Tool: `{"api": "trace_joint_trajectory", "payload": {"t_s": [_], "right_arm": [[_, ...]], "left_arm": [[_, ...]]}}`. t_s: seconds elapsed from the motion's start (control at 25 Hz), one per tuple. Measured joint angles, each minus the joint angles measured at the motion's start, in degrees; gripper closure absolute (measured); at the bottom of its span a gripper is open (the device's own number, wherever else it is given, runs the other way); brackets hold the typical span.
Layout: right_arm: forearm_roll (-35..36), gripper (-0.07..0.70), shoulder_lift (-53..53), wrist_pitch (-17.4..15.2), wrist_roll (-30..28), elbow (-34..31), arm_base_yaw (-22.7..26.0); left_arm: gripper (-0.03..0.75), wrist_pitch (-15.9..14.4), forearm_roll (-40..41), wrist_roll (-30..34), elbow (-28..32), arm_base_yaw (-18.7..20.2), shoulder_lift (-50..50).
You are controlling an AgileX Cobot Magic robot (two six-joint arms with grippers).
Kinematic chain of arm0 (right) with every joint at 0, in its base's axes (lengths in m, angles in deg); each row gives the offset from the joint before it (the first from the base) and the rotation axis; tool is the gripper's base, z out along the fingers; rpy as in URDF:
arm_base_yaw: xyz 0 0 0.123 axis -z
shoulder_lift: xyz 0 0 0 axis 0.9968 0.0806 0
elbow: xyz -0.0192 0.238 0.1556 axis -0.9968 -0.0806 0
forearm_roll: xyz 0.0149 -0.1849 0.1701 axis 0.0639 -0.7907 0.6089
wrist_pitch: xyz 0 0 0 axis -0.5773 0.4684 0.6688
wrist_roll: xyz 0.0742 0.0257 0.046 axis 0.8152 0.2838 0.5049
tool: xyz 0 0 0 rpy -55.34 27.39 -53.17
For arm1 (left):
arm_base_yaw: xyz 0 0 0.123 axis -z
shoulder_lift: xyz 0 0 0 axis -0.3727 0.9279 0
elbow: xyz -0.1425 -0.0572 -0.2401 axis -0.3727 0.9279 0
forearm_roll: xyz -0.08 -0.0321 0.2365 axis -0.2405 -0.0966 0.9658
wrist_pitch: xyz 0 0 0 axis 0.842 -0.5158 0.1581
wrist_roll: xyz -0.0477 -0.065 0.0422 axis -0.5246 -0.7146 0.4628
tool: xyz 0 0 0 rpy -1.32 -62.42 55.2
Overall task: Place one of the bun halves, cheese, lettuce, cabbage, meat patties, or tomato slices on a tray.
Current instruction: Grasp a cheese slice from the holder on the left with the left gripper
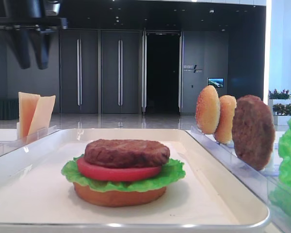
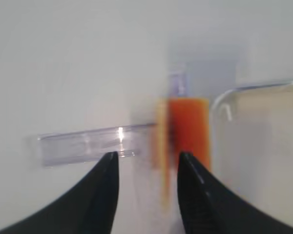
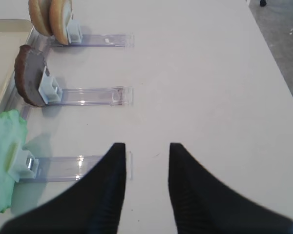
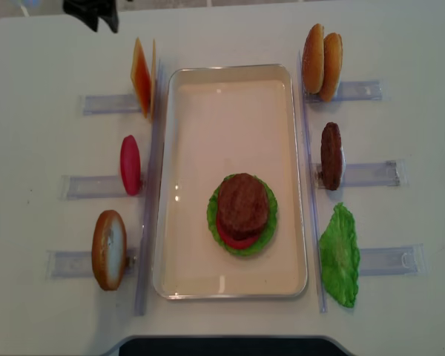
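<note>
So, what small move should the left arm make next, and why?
Probably ease the left gripper down toward the pale yellow-orange cheese slices standing in the clear plastic rack. Its fingers are open and seem to hang above them, holding nothing. The stack on the white rectangular tray already has bun, green lettuce, red tomato and brown patty, so cheese seems to be the next layer.

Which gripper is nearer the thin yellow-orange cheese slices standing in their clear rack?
Left. The left gripper hovers directly above the cheese slices, jaws open. The right gripper, also open, is over bare table beside the green lettuce leaf.
</note>
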Motion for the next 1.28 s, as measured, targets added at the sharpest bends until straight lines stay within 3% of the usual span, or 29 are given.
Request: {"api": "trace_joint_trajectory", "payload": {"t_s": [0.2,0.32,0.6,1.0,1.28], "right_arm": [[0.0,0.391,0.0,0.0,0.0,0.0,0.0],[0.0,0.391,0.0,0.0,0.0,0.0,0.0],[0.0,0.391,0.0,0.0,0.0,0.0,0.0],[0.0,0.391,0.0,0.0,0.0,0.0,0.0],[0.0,0.391,0.0,0.0,0.0,0.0,-0.1]], "left_arm": [[0.400,1.9,2.1,-3.5,0.0,9.5,0.0],[0.383,2.1,5.6,-6.0,0.0,12.1,0.0],[0.312,0.3,7.2,-8.4,0.0,12.1,0.0],[0.304,-3.6,4.0,-9.9,0.0,10.7,2.4],[0.304,-3.8,5.8,-9.9,0.0,9.7,4.0]]}}
